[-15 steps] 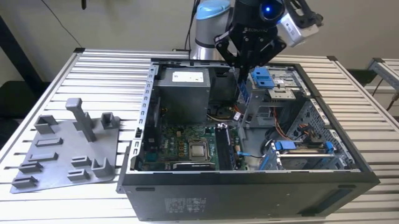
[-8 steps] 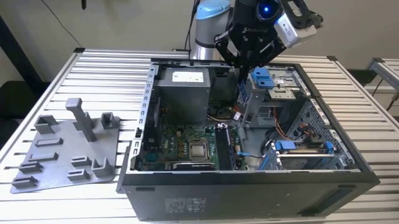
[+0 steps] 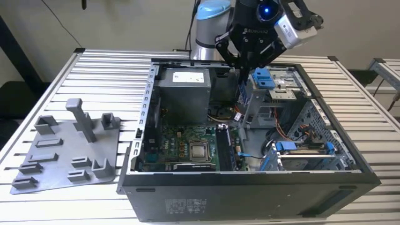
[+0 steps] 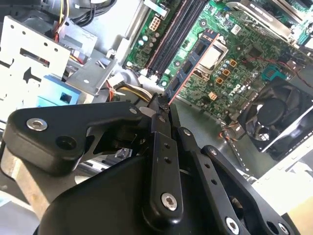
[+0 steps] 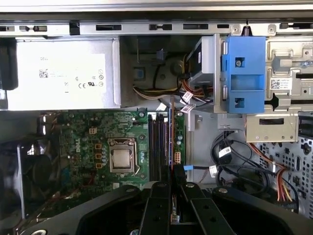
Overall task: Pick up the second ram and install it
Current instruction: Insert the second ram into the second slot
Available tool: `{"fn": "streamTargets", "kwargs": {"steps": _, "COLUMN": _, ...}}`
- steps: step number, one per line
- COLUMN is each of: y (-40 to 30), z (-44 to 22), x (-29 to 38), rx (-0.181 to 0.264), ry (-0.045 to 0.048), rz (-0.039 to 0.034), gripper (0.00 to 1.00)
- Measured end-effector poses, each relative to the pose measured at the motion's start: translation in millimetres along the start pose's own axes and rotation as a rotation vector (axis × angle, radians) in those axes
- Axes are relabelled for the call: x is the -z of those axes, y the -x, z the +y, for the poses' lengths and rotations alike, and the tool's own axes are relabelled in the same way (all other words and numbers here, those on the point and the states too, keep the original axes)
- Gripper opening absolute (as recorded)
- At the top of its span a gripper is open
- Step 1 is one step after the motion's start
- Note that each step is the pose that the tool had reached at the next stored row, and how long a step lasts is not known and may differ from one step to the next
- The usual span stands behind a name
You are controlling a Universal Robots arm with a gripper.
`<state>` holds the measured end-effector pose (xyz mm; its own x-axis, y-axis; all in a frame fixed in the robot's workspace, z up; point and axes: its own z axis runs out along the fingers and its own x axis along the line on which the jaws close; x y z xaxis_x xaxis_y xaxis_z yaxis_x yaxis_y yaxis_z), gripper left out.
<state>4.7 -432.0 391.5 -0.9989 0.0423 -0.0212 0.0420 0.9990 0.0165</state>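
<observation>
Pinching thin flat second ram (image 4: 188,66), matte black hand (image 4: 160,105) hangs above long dark slots (image 4: 171,39) on green motherboard (image 4: 244,58).

My bench is a table (image 3: 93,65) of pale metal slats, evenly lit. Behind it stands a plain beige wall (image 3: 125,23) with a thin dark cable (image 3: 62,27) hanging down it, and a second slatted table (image 3: 388,70) sits at the exterior view's right edge.
</observation>
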Motion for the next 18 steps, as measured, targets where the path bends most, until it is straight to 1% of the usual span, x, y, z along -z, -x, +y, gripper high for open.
{"fn": "streamTargets", "kwargs": {"steps": 3, "y": 0.0, "z": -0.1, "x": -2.5, "rx": 0.000, "ry": -0.0003, "rz": 0.0089, "gripper": 0.14}}
{"fn": "streamTargets", "kwargs": {"steps": 5, "y": 0.0, "z": -0.3, "x": -4.1, "rx": 0.000, "ry": -0.0005, "rz": 0.0124, "gripper": 0.14}}
{"fn": "streamTargets", "kwargs": {"steps": 13, "y": -0.1, "z": -0.9, "x": -11.8, "rx": -0.006, "ry": -0.0002, "rz": 0.0123, "gripper": 0.14}}
{"fn": "streamTargets", "kwargs": {"steps": 18, "y": -0.1, "z": -0.9, "x": -14.0, "rx": -0.008, "ry": -0.0005, "rz": 0.0123, "gripper": 0.14}}
